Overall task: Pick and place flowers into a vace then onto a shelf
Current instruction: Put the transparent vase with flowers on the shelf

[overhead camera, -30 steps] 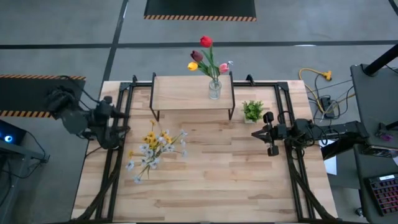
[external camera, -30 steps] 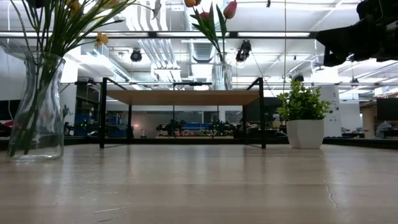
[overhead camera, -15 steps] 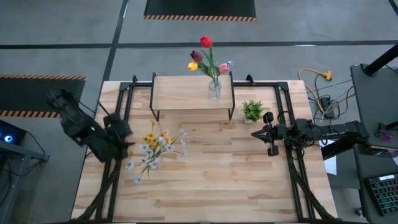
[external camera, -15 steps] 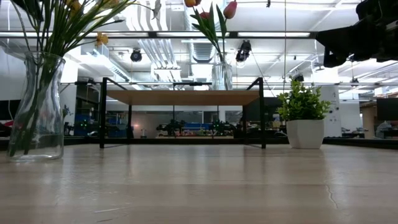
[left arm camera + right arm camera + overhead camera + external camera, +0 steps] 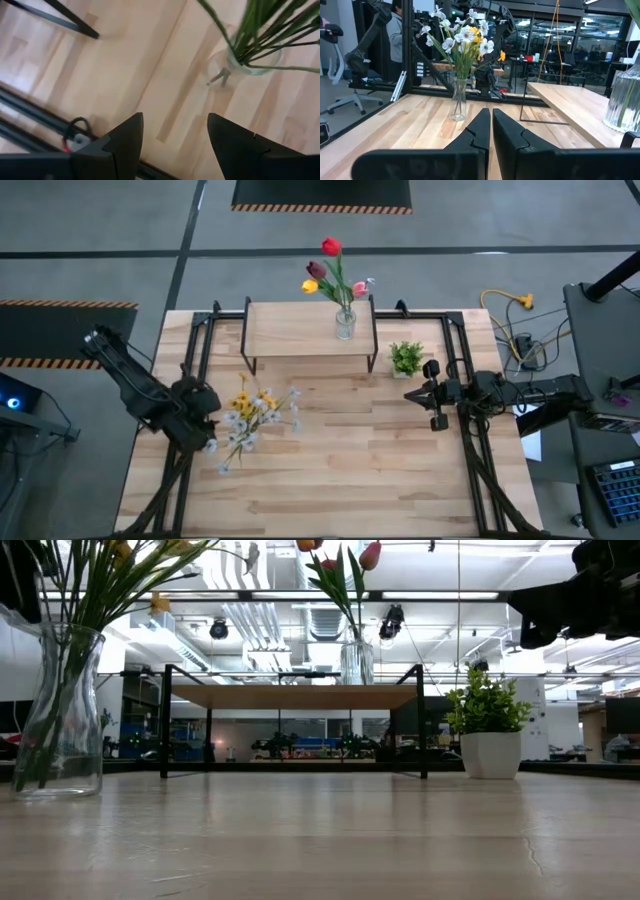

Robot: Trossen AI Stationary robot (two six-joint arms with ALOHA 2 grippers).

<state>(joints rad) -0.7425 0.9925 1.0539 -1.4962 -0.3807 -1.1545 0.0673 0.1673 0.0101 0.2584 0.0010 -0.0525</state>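
two vases, one on shelf [image 5: 300, 326] already; left gripper [image 5: 172, 137], fingers spread, should straddle white-flower vase [image 5: 58, 710] low on glass before pinching; right gripper [image 5: 436, 397] fingers pressed together, parked.

Table [image 5: 350, 470]: shelf [image 5: 300, 328], vase [image 5: 58, 710], plant [image 5: 406, 358].

You have two glass vases on this rig: one vase of white and yellow blossoms [image 5: 248, 418] just beside the left gripper [image 5: 203, 423], whose fingers stand apart, and one vase of tulips [image 5: 344, 322] on the single shelf [image 5: 295, 328], far across from both grippers. In the tulip bunch you can count four heads: red, maroon, yellow and pink. One potted plant [image 5: 405, 358] sits near the right gripper [image 5: 430, 394], whose fingers are pressed together. Two arms in all.
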